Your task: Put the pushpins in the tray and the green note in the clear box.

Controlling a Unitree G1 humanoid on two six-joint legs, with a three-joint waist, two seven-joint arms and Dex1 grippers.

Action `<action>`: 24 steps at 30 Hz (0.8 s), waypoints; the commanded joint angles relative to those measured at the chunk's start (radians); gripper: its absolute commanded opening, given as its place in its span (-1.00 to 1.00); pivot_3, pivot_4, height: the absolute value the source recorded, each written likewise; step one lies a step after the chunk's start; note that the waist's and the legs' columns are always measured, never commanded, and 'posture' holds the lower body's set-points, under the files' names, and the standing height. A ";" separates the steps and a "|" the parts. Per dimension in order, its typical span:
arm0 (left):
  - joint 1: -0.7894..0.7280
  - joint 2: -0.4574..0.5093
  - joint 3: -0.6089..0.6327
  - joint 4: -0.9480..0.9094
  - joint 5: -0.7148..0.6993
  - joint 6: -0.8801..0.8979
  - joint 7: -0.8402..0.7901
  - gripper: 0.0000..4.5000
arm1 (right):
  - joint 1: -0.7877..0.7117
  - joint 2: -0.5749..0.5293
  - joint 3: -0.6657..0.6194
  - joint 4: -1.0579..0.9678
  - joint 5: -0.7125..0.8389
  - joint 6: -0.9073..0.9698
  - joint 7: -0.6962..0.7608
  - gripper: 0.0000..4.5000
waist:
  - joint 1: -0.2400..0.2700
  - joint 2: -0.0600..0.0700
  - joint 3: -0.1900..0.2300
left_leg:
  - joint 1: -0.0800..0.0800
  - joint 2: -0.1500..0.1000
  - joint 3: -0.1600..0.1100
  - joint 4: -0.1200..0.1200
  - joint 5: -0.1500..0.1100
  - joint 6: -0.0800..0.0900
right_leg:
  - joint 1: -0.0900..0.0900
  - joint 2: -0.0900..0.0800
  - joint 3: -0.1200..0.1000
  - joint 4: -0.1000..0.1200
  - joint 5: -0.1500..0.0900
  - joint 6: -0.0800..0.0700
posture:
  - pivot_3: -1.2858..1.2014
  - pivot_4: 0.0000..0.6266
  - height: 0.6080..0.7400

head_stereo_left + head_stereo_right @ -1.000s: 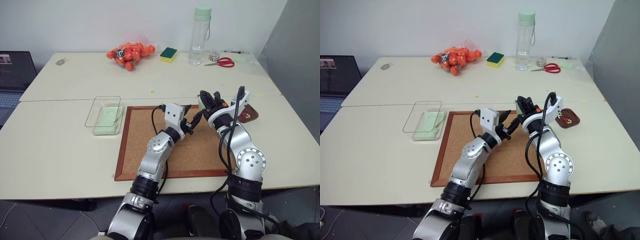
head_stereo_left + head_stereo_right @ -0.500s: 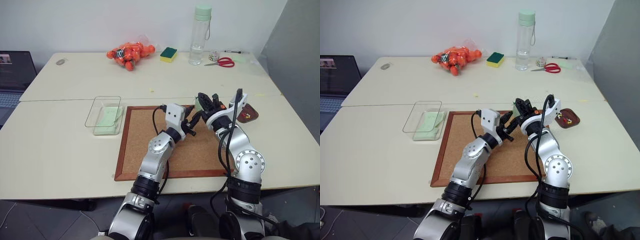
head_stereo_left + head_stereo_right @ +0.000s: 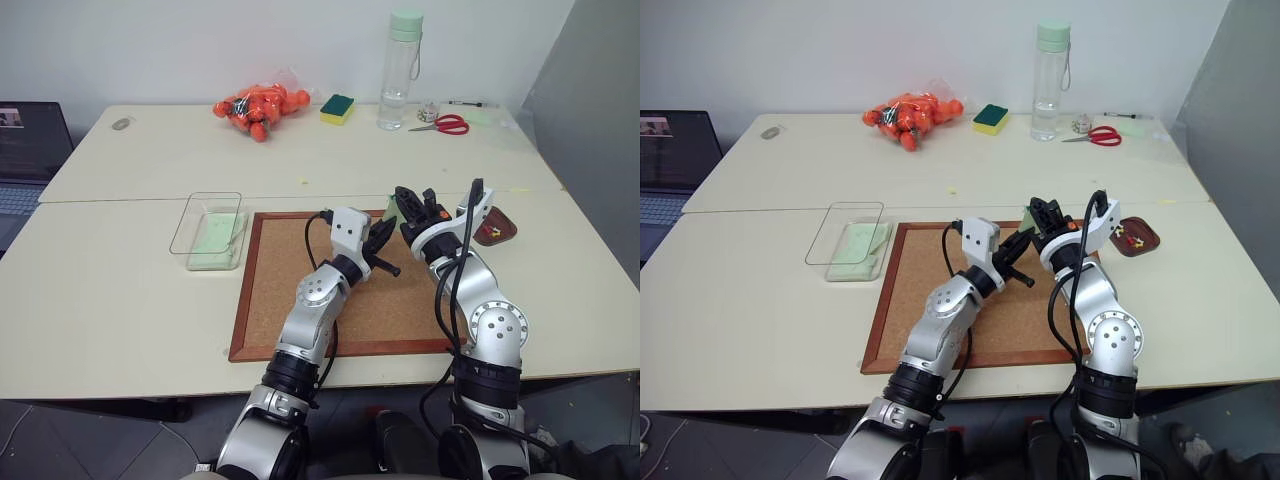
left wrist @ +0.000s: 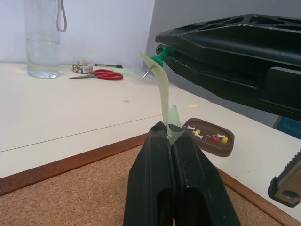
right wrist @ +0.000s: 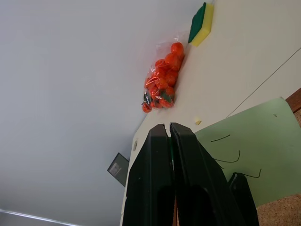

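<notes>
Now left gripper (image 4: 165, 136) clamps the pale-green paper note (image 4: 165, 101); right gripper (image 5: 168, 128) pinches one green-headed pushpin (image 4: 157, 59) piercing it.

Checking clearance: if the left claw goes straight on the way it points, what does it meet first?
Probably the right claw, which pinches the green pushpin just ahead. The left claw already grips the green note hanging between them; depth is unclear.

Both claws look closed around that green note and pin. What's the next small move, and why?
Probably ease the claws apart. The left claw pinches the green note's lower edge, while the right claw grips the green pushpin, whose tip pierces the note. Parting them should free the pin for the tray.
</notes>
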 commanded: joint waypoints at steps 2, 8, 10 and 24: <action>-0.026 -0.056 0.049 -0.060 -0.109 0.100 0.014 -1.00 | -0.007 -0.010 0.014 -0.056 -0.002 -0.017 0.011 -1.00 | 0.000 0.000 0.000 | 0.000 0.000 0.000 0.000 0.000 0.000 | 0.000 0.000 0.000 0.000 0.000 0.000 | 0.03 -0.52 1.00; -0.038 -0.114 0.136 -0.132 -0.319 0.275 0.065 -1.00 | 0.014 -0.125 0.125 -0.076 -0.198 -0.023 0.126 -1.00 | -0.001 0.000 0.000 | -0.001 0.000 -0.001 0.000 0.000 0.000 | -0.001 0.000 -0.001 -0.001 0.000 0.000 | 0.03 -0.52 1.00; -0.034 -0.110 0.135 -0.152 -0.355 0.315 0.065 -1.00 | 0.019 -0.132 0.141 -0.079 -0.230 -0.037 0.143 -1.00 | 0.000 0.000 0.000 | -0.001 0.000 -0.002 0.000 0.000 0.000 | -0.001 0.000 -0.002 -0.001 0.000 0.000 | 0.03 -0.52 1.00; -0.023 -0.080 0.160 -0.184 -0.432 0.379 0.129 -1.00 | 0.023 -0.224 0.179 -0.077 -0.439 -0.081 0.259 -1.00 | 0.001 0.000 0.000 | -0.002 0.000 -0.002 0.000 0.000 0.000 | -0.001 0.000 -0.002 -0.002 0.000 0.000 | 0.03 -0.52 1.00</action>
